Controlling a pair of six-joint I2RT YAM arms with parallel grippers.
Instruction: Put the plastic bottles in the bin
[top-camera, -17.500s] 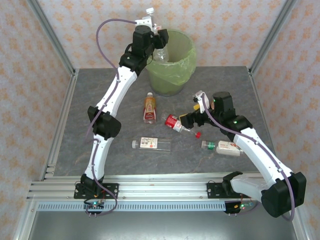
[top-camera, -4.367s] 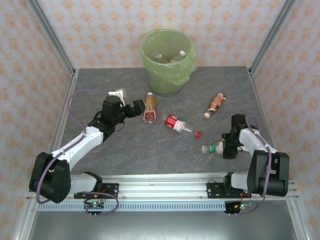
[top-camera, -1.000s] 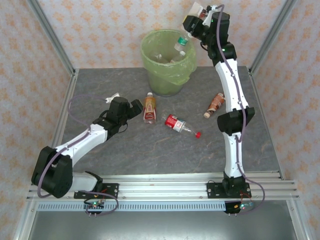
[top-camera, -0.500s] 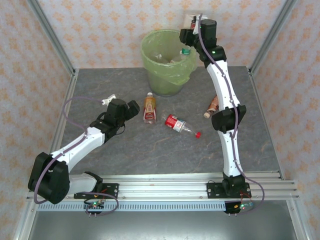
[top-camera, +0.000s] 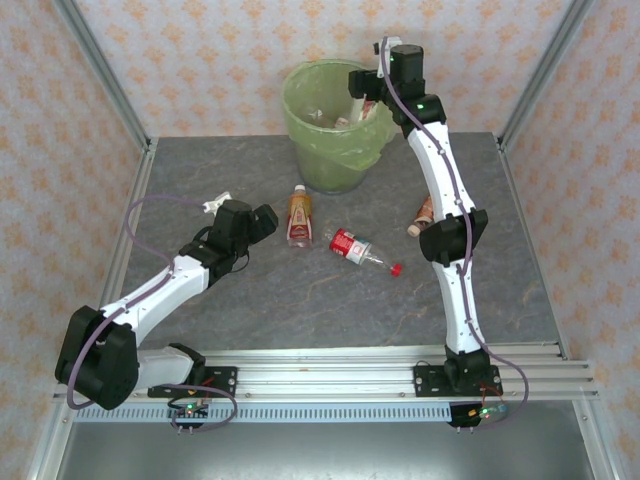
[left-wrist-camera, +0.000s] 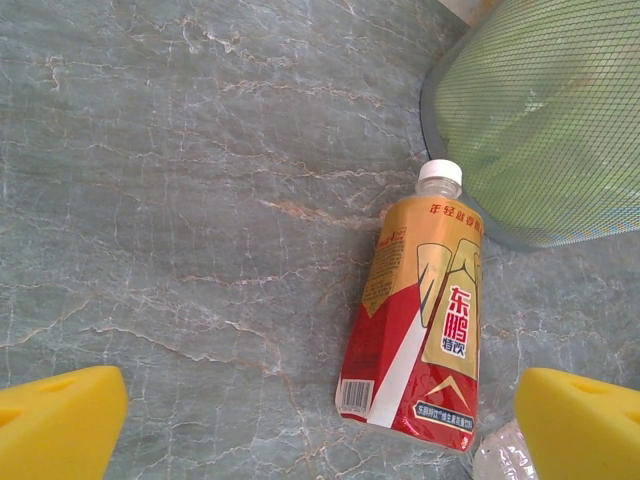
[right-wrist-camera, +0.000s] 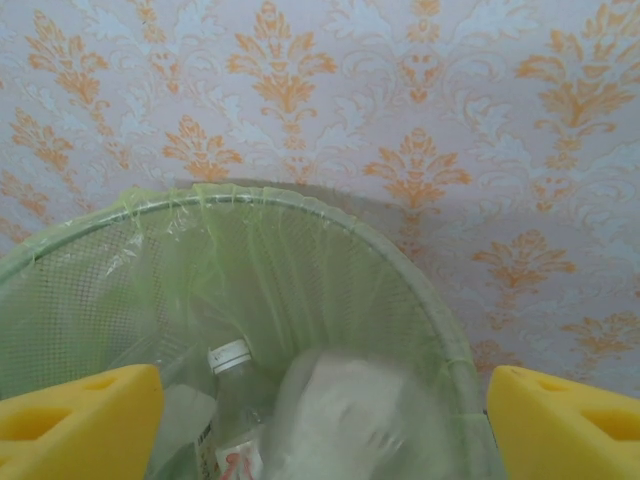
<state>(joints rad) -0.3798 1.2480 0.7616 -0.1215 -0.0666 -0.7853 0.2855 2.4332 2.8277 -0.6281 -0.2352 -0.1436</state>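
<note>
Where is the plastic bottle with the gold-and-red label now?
The gold-and-red bottle lies on the table left of centre in the top view, its white cap pointing at the green-lined bin, just ahead of the left gripper.

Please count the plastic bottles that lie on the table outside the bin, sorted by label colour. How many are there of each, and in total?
Gold-and-red label bottle: 1
Red label bottle: 1
Brown label bottle: 1, partly hidden
Total: 3 bottles on the table. The bottles inside the bin are too hidden to count.
</note>
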